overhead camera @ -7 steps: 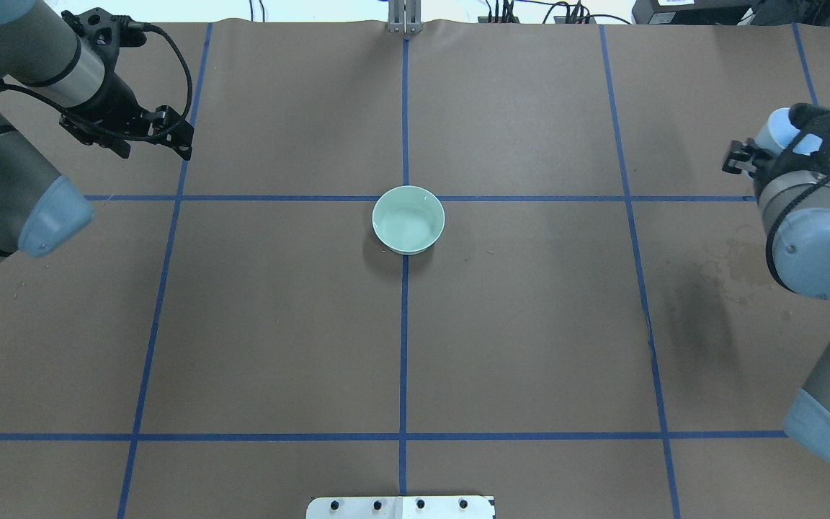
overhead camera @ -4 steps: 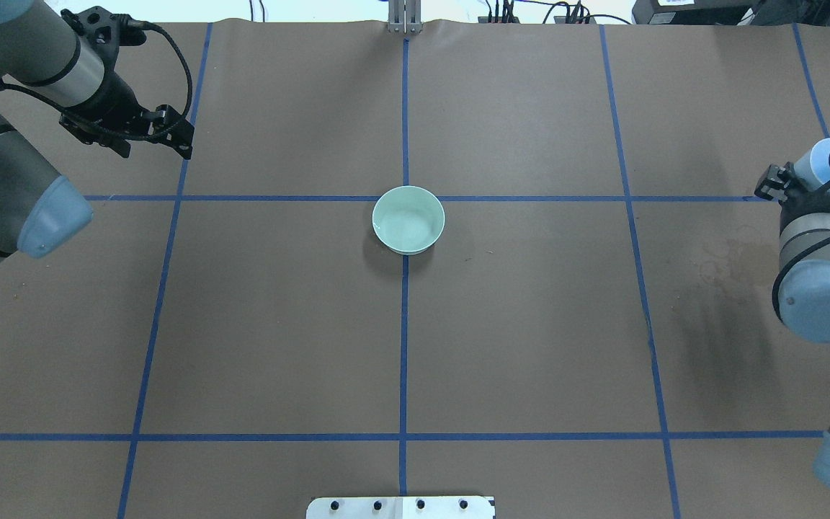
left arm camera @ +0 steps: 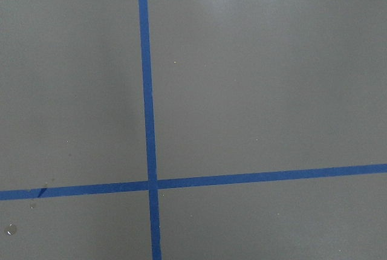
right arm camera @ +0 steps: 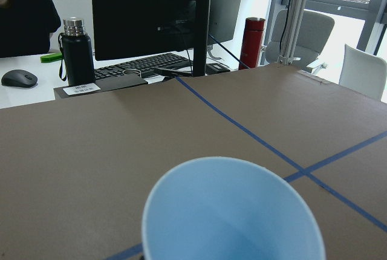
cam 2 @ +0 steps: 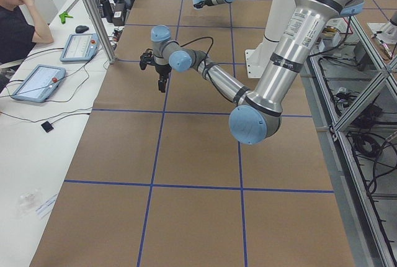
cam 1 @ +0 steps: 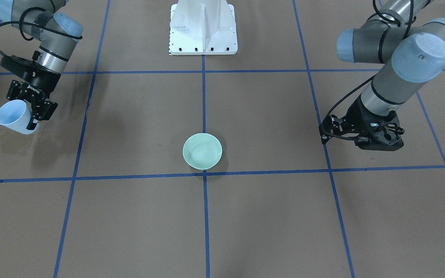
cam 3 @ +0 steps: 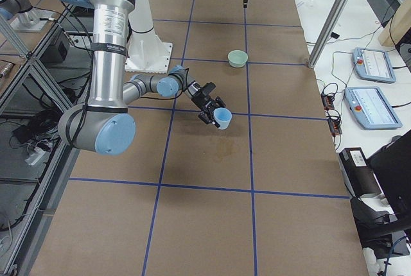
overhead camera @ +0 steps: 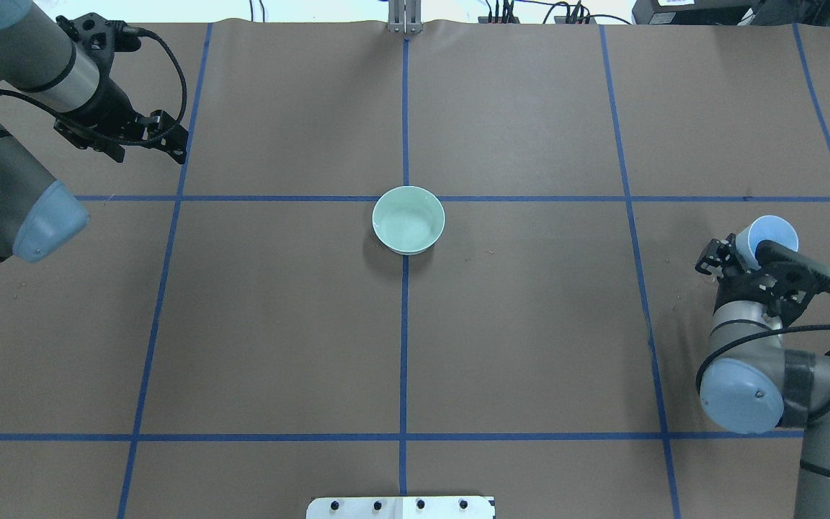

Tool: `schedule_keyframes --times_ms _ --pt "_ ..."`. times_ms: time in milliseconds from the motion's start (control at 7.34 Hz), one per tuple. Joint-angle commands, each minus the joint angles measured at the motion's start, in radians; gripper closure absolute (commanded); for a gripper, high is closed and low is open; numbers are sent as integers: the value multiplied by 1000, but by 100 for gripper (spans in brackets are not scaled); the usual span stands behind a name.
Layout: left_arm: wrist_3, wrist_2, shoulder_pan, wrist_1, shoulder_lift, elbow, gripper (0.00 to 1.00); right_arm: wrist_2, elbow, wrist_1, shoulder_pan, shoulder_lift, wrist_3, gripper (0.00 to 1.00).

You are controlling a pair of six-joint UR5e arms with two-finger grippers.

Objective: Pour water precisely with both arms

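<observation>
Although the water (overhead camera: 409, 223) shows only as a faint sheen inside the pale green bowl (overhead camera: 379, 234) at the middle of the brown table (overhead camera: 530, 324), the tilted light-blue cup (cam 1: 12, 116) sits clasped in the right gripper (cam 1: 31, 116) well apart, contents unclear; the left gripper (overhead camera: 173, 138) hovers empty, its jaws wide open

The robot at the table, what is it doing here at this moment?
The right gripper holds a light-blue cup in the air over its own side of the table, far from the green bowl at the centre. The left gripper hangs empty over the other side. Nothing is being poured now; whether the cup holds water cannot be seen.
</observation>
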Motion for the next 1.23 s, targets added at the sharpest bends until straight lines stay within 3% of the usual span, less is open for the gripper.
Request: schedule_keyframes --times_ms 0,272,817,953,1090 --pt "1 0 1 -3 3 1 0 -6 -9 -81 -86 24 103 100" --pt "1 0 1 -3 3 0 0 -6 -87 -81 -93 97 103 100" --pt "1 0 2 -3 3 4 0 -15 -87 -81 -96 88 103 97" --pt "1 -1 2 -3 3 9 0 -21 -87 -81 -96 87 103 79" --pt "2 0 2 -3 3 10 0 -21 -89 -81 -96 87 101 44"
